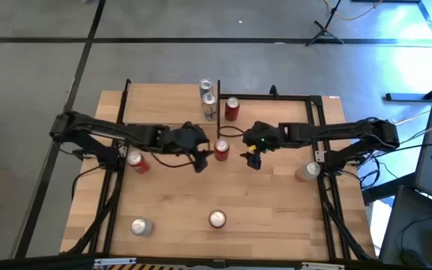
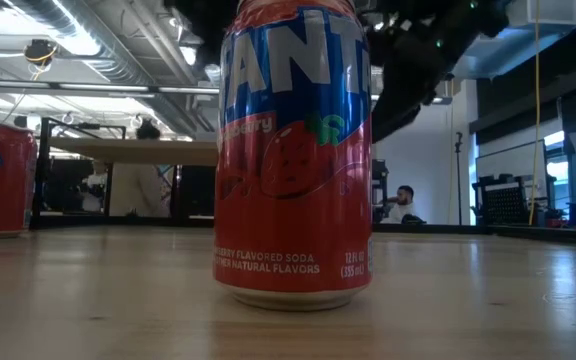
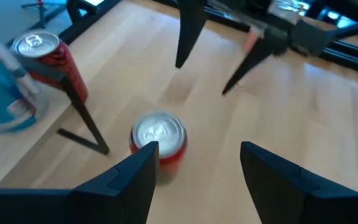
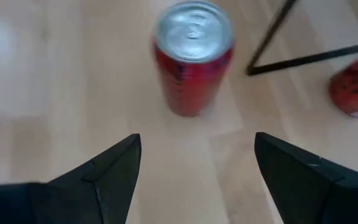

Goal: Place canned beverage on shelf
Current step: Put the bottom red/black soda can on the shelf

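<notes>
A red Fanta can [image 1: 221, 148] stands upright on its base at the table's middle, and a nearer red can fills the low view [image 2: 293, 150]. My left gripper [image 1: 201, 159] is open just to the can's left. In the left wrist view the can [image 3: 159, 140] stands just ahead of its fingers. My right gripper [image 1: 252, 156] is open to the can's right, and the can [image 4: 193, 56] stands ahead of it. Neither touches the can. The shelf, with its thin black post [image 1: 217, 116], stands at the far middle, with cans [image 1: 232, 109] at it.
Two tall cans [image 1: 208, 96] stand on the shelf's right end. Other cans stand on the table: a red one [image 1: 136, 161] under the left arm, a silver one [image 1: 141, 226] near left, a red one [image 1: 217, 219] near middle and a silver one [image 1: 307, 171] at right.
</notes>
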{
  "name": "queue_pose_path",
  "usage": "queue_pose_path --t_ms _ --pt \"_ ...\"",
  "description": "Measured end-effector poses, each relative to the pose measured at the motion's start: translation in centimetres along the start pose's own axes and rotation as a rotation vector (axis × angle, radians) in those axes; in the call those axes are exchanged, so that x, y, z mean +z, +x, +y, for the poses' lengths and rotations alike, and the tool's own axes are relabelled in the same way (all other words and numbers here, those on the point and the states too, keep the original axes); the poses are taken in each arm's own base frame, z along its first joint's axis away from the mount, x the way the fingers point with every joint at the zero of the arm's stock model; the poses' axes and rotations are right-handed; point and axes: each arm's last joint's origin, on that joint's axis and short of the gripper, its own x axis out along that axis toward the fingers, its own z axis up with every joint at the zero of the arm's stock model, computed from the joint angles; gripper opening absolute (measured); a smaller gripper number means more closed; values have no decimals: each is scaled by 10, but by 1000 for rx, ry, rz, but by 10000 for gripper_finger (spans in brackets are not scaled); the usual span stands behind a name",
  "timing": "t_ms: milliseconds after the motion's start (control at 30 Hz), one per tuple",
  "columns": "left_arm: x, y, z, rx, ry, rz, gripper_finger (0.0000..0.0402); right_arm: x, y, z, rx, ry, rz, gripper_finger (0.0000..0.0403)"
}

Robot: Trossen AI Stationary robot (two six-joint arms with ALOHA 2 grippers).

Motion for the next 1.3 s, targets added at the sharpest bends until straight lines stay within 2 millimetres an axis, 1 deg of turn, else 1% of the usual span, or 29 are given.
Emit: queue_pose_path --t_ms 133,200,267,367,433,533,667,833,1000,1133,1200,1300 --pt "-1 28 0 10 -9 -18 224 -9 7 -1 -5 2 -3 301" --pt "0 35 3 5 -15 -23 224 -11 7 -1 -6 1 10 301" --pt "2 39 6 -27 -26 -31 224 -12 7 -1 -5 0 24 301" --pt "6 39 6 -105 6 -41 224 -13 7 0 9 1 38 301" --pt "8 38 6 -123 6 -47 224 -15 7 0 15 1 53 301" --pt "10 39 9 -140 -74 -42 228 -16 7 0 16 2 69 301" --pt "21 40 15 -210 -120 -32 249 -17 5 0 19 8 73 301" --pt "21 45 19 -179 -98 -28 273 -14 4 0 34 0 45 301" --pt "25 43 15 -148 -98 -87 276 -12 4 1 55 -9 21 301" --pt "26 44 17 -144 -54 -101 279 -12 4 1 48 -9 20 301" --pt "26 44 17 -150 -17 -102 289 -12 4 1 48 -9 20 301" --pt "25 43 15 -174 -9 -93 319 -12 4 1 47 -9 21 301"
